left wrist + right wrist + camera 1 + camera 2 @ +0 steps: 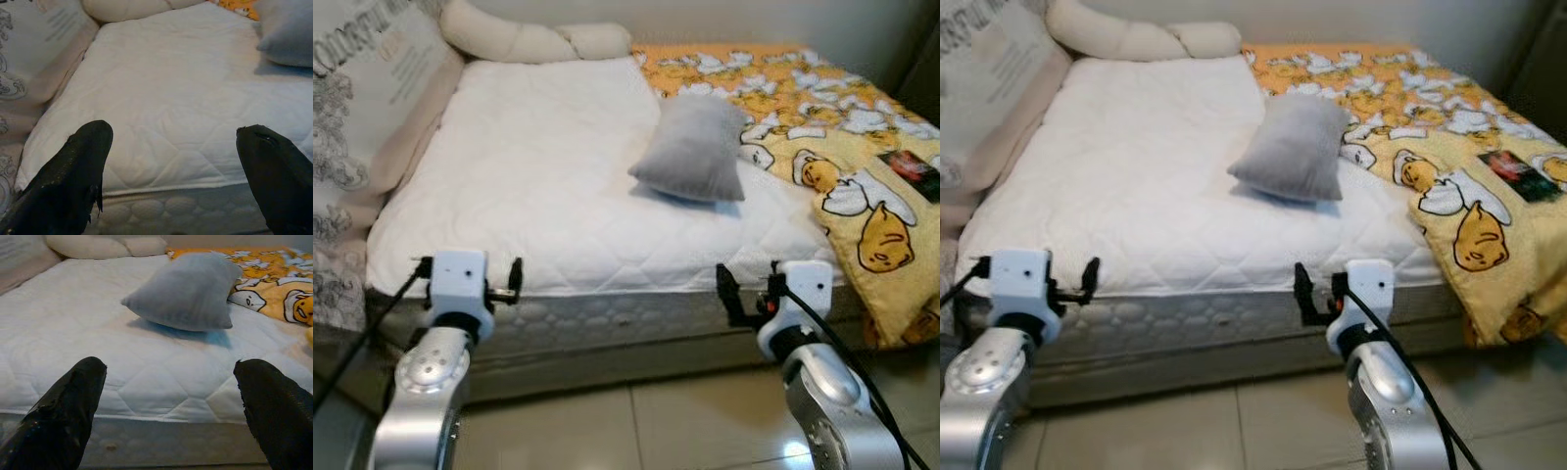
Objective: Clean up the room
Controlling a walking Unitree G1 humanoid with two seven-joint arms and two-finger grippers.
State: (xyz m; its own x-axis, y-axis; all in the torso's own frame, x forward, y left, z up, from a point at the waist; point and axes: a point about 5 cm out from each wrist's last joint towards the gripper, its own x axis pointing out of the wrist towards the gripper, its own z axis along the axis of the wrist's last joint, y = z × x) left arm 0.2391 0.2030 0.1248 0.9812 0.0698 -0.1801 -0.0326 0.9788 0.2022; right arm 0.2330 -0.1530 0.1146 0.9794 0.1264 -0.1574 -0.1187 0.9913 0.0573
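while both arms are hovering at the bed's (558, 196) foot edge, the left gripper (171, 176) and right gripper (168, 401) are gaping empty; the grey pillow (693, 147) is lying mid-mattress beside the yellow blanket (842, 127), likely needing a forward reach next.

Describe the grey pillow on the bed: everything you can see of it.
The grey pillow is a small, soft, roughly rectangular cushion in plain grey, plush-looking fabric, plump in the middle with pointed corners. It lies loose on the white quilted mattress, toward its right side, its far edge resting against the yellow cartoon-print blanket. Both grippers are short of it, at the mattress's near edge.
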